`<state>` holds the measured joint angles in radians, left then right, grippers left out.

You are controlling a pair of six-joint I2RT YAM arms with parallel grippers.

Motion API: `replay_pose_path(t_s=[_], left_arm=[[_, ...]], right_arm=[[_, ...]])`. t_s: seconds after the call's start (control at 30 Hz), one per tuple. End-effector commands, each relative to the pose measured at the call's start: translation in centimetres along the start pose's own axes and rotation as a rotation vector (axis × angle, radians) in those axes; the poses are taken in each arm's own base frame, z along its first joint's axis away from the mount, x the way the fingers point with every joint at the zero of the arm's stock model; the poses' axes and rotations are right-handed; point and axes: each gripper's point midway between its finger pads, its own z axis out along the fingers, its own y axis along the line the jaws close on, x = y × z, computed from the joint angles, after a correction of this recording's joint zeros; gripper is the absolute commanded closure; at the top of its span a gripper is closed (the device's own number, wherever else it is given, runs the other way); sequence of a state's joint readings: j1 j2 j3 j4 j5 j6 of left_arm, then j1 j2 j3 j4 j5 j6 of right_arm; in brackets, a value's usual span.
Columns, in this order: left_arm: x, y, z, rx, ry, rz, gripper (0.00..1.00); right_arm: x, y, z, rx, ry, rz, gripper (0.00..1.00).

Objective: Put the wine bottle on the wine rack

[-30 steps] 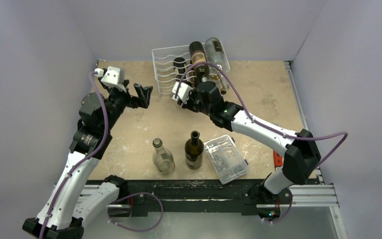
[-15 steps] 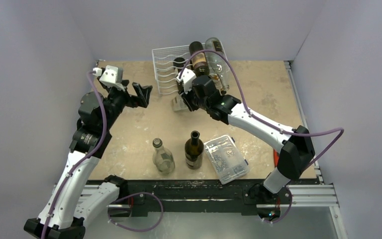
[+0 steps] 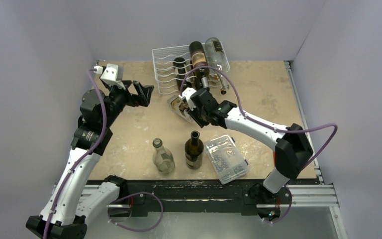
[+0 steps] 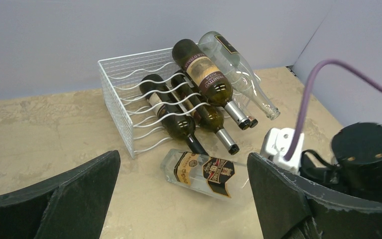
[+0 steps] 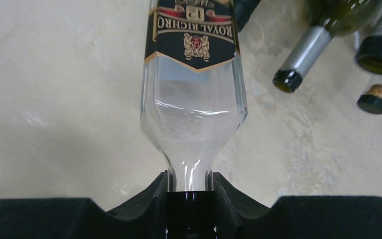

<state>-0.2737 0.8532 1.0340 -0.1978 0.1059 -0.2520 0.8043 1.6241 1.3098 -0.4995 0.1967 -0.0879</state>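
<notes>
Two fingers of my right gripper pinch the neck of the wine bottle, a clear one with a black and gold label. It lies on its side just in front of the wine rack; whether it rests on the table I cannot tell. Five bottles lie in the rack's middle and right side. Their necks stick out over the front edge, close beside the one I hold. My left gripper hovers left of the rack, fingers spread wide, touching nothing. Near my bases a small clear bottle and a dark bottle stand upright, with a plastic box of small parts just beside them.
</notes>
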Motion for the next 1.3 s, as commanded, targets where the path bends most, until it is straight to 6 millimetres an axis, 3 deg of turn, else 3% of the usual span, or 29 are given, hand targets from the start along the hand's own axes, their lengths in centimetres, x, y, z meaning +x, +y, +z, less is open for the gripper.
replay_pose_path(t_s=[0.0,0.17,0.4,0.63,0.9,1.07,1.27], left_arm=[[-1.3,-0.6,0.2,0.031,-0.044,-0.025,0.00],[-0.9,-0.4,0.6,0.028,-0.031,-0.028,0.00],[-0.8,-0.4,0.8,0.028,-0.024,-0.029,0.00],[-0.8,-0.5,0.9,0.040,-0.020,-0.043,0.00],[-0.7,-0.6,0.9,0.043,-0.017,-0.045,0.00],[-0.7,-0.6,0.9,0.045,-0.018,-0.045,0.00],[-0.6,-0.6,1.0,0.046,-0.013,-0.048,0.00]], right_arm=[[2.0,-1.2,1.9,0.072,0.064,-0.068,1.00],[2.1,-0.3,5.0,0.033,0.071,-0.146,1.00],[3.9,0.8,6.9,-0.005,0.119,-0.145,0.99],[4.9,2.1,8.5,-0.042,0.090,-0.098,0.59],[5.6,2.8,10.0,-0.067,0.094,-0.097,0.34],[6.3,3.5,10.8,-0.103,0.098,-0.078,0.29],[7.6,3.8,12.0,-0.102,0.135,-0.065,0.33]])
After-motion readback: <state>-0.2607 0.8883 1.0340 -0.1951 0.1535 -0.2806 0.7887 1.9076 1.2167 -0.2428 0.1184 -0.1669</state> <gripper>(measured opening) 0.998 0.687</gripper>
